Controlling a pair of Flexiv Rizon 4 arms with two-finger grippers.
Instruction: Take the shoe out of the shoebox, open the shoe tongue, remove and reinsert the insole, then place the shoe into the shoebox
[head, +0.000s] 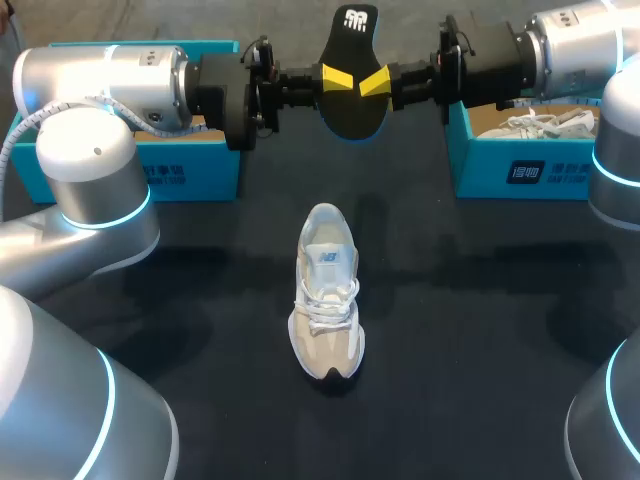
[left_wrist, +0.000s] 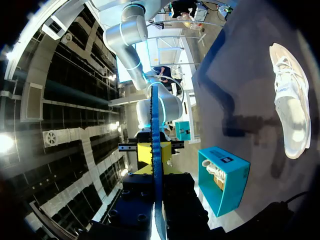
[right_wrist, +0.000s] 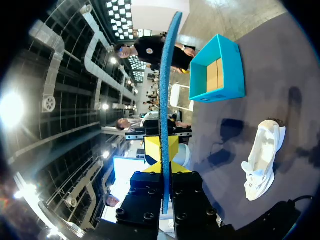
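Insole (head: 352, 85) is in the air over the far middle of the table (head: 480, 300), standing on edge with its black face toward the head camera. The narrow end with the white logo is up. Left arm (head: 100, 90) comes in from the left and right arm (head: 570, 45) from the right, meeting at the insole's middle. Left jaws are clamped on the insole, right jaws too, one on each side edge. In both wrist views the insole's thin blue edge runs straight out between the yellow tips.

Shoe (head: 327, 290) stands upright on its sole mid-table, toe toward the near side, heel toward the insole, laces loose. It touches nothing and is well apart from both boxes. The insole hangs beyond its heel, not touching it.

Left box (head: 190, 165) sits at the far left, partly hidden behind the left arm. The right wrist view shows it open with brown card inside. Right box (head: 520, 170) sits at the far right under the right arm, open, with a second white shoe (head: 535, 123) in it. The insole hangs in the gap between the two boxes, touching neither.
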